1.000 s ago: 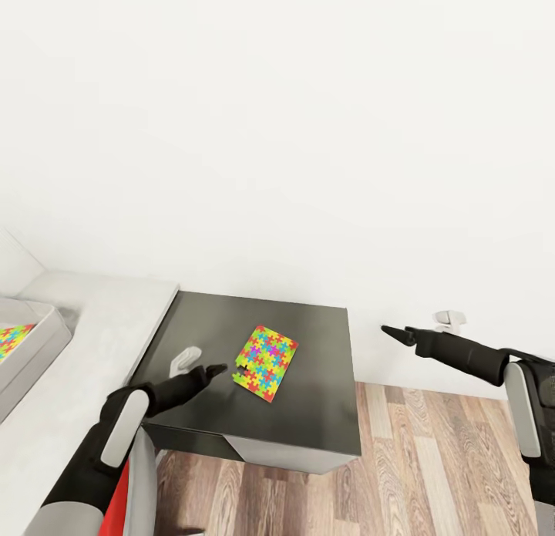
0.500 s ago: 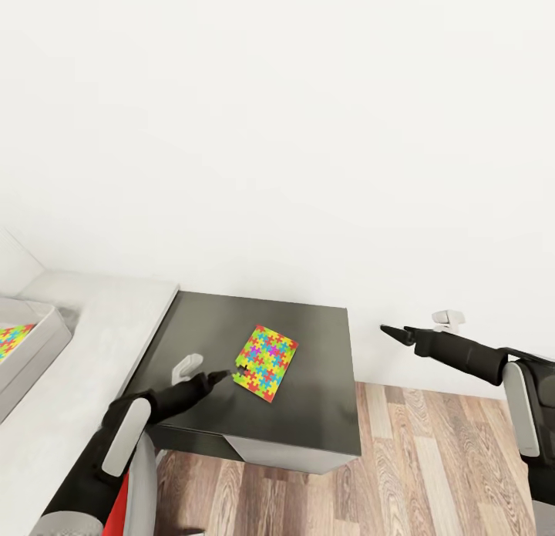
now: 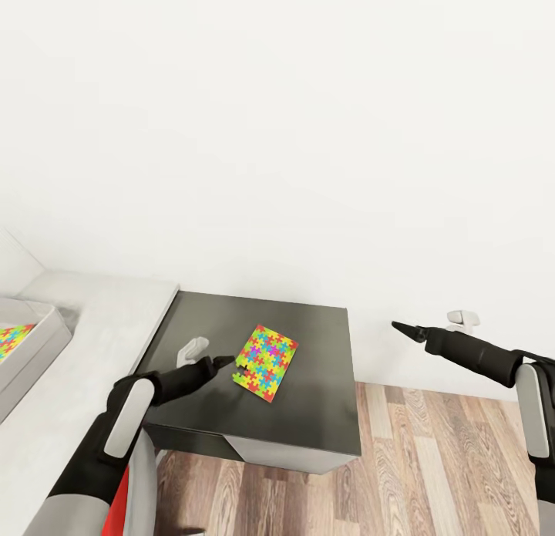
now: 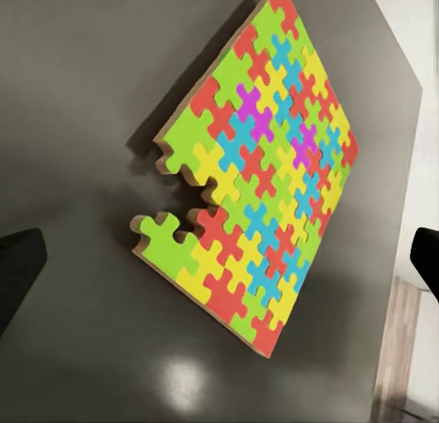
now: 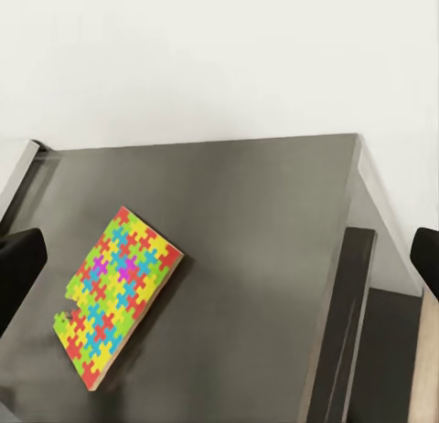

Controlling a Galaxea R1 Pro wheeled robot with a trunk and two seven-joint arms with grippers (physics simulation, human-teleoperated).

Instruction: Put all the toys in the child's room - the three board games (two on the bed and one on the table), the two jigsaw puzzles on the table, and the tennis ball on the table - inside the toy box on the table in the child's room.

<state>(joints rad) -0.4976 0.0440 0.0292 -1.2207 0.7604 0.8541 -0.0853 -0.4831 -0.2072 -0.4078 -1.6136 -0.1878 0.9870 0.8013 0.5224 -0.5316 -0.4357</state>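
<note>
Reaching out with my left gripper (image 3: 225, 360), I keep its fingers wide apart, still well above the jigsaw puzzle (image 3: 265, 362), so I can slide them around its edge. The puzzle lies flat on the dark top of the table (image 3: 316, 420). My right gripper (image 3: 401, 327) waits off to the side over the floor (image 3: 432, 466), also open and holding nothing. I count one puzzle here, and one more inside the toy box (image 3: 42, 343) far left.
</note>
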